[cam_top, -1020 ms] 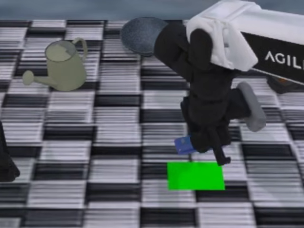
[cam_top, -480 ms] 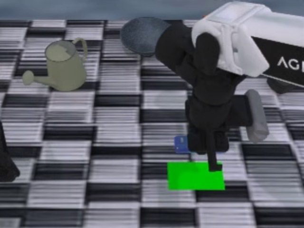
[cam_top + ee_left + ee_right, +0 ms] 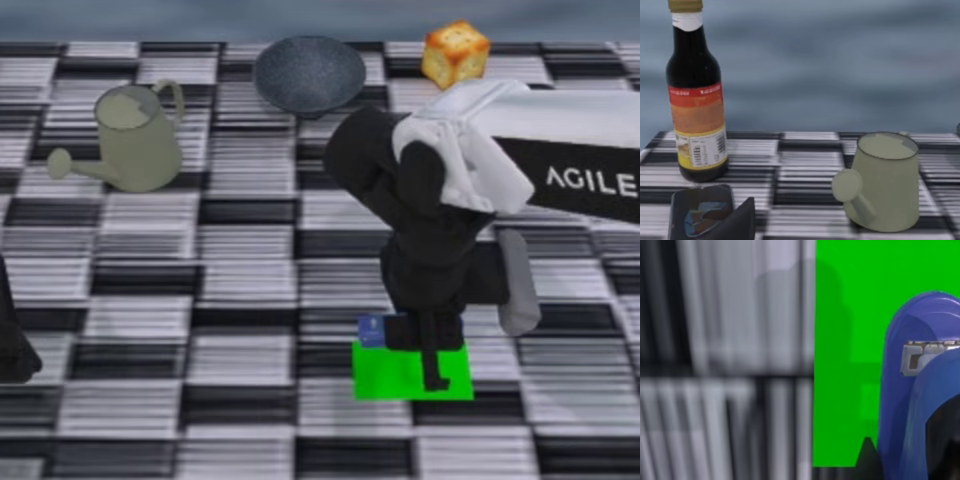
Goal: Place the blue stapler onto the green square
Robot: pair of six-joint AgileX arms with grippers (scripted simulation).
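At the far left edge of the top view our left gripper is sitting parked; we cannot tell how its jaws stand. Low and right of centre, our right gripper is holding the blue stapler, jaws clamped on it, over the upper left edge of the green square.

The right arm has a white shell over a black forearm panel lettered "AGILE" in white. Its wrist links are matte black and rounded, with a grey cylinder on one side. A thin black finger ends it. The left arm is black.
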